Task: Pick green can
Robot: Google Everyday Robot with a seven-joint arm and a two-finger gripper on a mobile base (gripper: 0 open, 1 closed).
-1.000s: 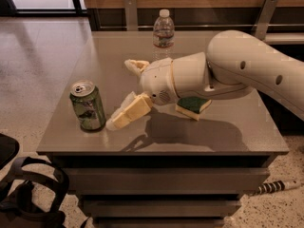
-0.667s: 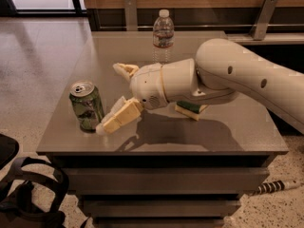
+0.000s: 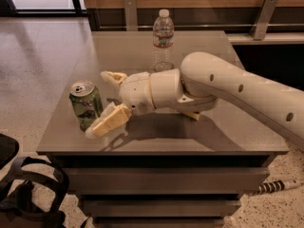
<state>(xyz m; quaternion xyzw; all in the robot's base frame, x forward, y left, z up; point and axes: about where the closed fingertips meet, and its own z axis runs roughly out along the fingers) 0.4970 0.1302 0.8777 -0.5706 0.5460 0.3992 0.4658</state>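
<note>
- Noting the green can first: it stands upright near the left front corner of the table, with its silver top and tab facing up and its long axis vertical.
- My pincer is spread wide, just right of the can and level with its body. The can therefore lies to the pincer's left, at the mouth of the gap.
- The far finger points toward the can's back shoulder. The near finger angles down along the front, with its tip by the can's base. I cannot tell whether either finger touches the can.
- Judgement: the can is not yet fully between the fingers. The next move is to close both fingers on the vertical wall from here.
- Risk, as I judge it: the near finger could nudge the base and tip the can toward the table edge.
- The water bottle stands upright at the back of the table, well apart from the can.
- My arm enters from the right and hides the middle of the table. A pale sliver shows beneath it, which I cannot identify.
</note>
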